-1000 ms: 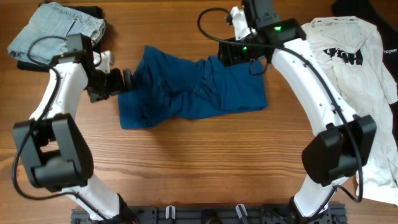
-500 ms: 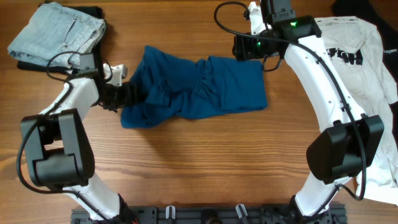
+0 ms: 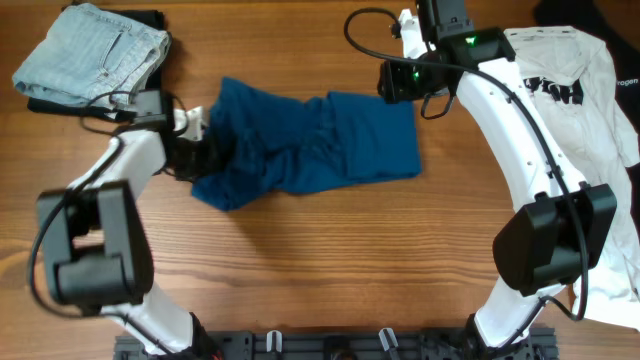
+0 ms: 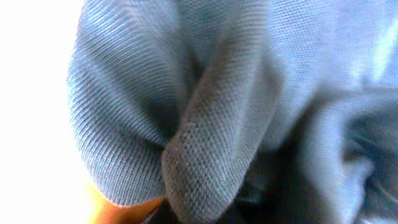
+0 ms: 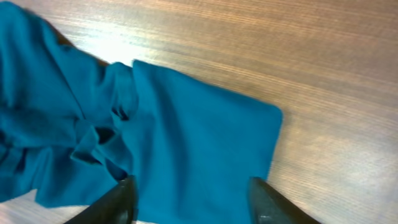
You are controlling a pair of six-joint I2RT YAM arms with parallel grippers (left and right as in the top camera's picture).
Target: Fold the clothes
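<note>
The dark-blue polo shirt point(image 3: 320, 145) lies crumpled across the middle of the wooden table point(image 3: 320, 260). My left gripper point(image 3: 205, 150) is shut on the polo shirt's bunched left edge; in the left wrist view its knit fabric point(image 4: 217, 93) fills the frame and hides the fingers. My right gripper point(image 3: 388, 88) hovers open over the shirt's far right corner. In the right wrist view its dark fingertips point(image 5: 124, 186) straddle flat blue cloth point(image 5: 199, 143) without pinching it. The pale-blue jeans point(image 3: 90, 50) sit folded at the far left. The white T-shirt point(image 3: 570, 90) with black lettering lies spread at the right.
A black cloth point(image 3: 150, 18) peeks from under the jeans, and another dark item point(image 3: 580, 12) lies at the far right corner. The white T-shirt drapes down along the right side of the table. A black rail point(image 3: 330, 345) with the arm bases runs along the near edge.
My left gripper has moved down and slightly right and closed on the polo shirt's left edge. The right gripper shifted right over the shirt's corner, jaws narrowing a little.
</note>
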